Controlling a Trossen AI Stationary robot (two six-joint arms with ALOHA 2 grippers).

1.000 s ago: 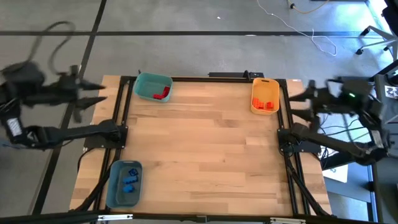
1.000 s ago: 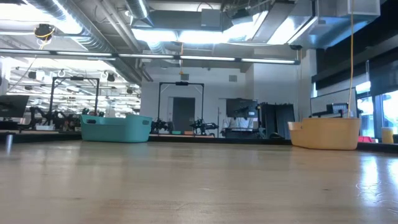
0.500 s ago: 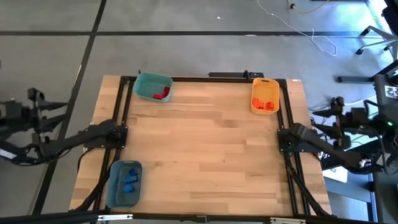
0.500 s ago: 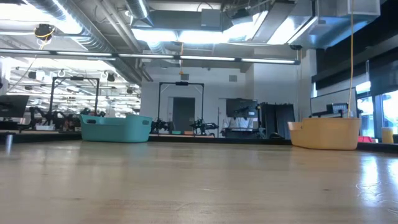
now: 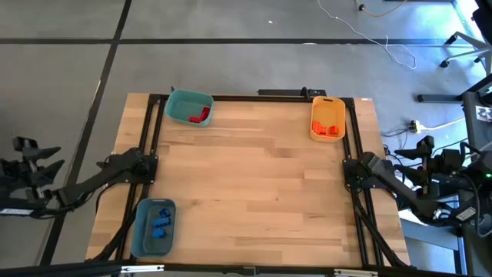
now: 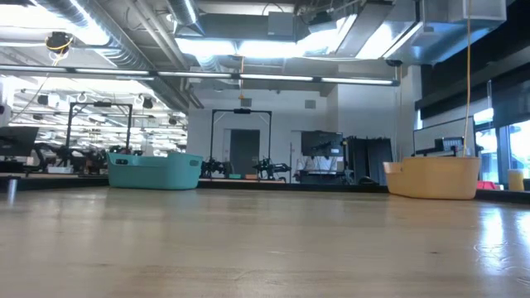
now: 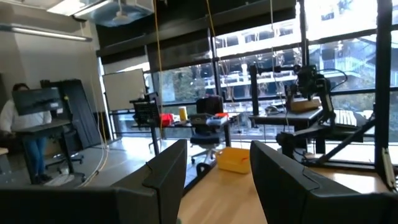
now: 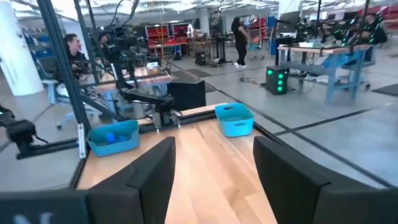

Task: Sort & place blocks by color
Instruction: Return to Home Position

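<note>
The blocks lie sorted in three bins on the wooden table (image 5: 254,192). Red blocks (image 5: 199,115) are in the teal bin (image 5: 189,107) at the far left. Orange blocks (image 5: 328,130) are in the yellow-orange bin (image 5: 327,118) at the far right. Blue blocks (image 5: 160,223) are in the grey-blue bin (image 5: 154,227) at the near left. My left gripper (image 5: 46,163) hangs open beyond the table's left edge, its fingers (image 7: 168,168) apart on nothing. My right gripper (image 5: 415,154) hangs open beyond the right edge, fingers (image 8: 155,168) apart.
Black frame rails (image 5: 147,131) run along the table's left and right sides beside the arm bases (image 5: 129,163). The low view shows the teal bin (image 6: 155,171) and the yellow-orange bin (image 6: 432,178) at the far edge. People stand in the room behind (image 8: 239,40).
Both arms have drawn back from the table. My left gripper has gone outward past the left edge, toward the near side and down. My right gripper has gone outward past the right edge, nearer and down. The bins and blocks have stayed put.
</note>
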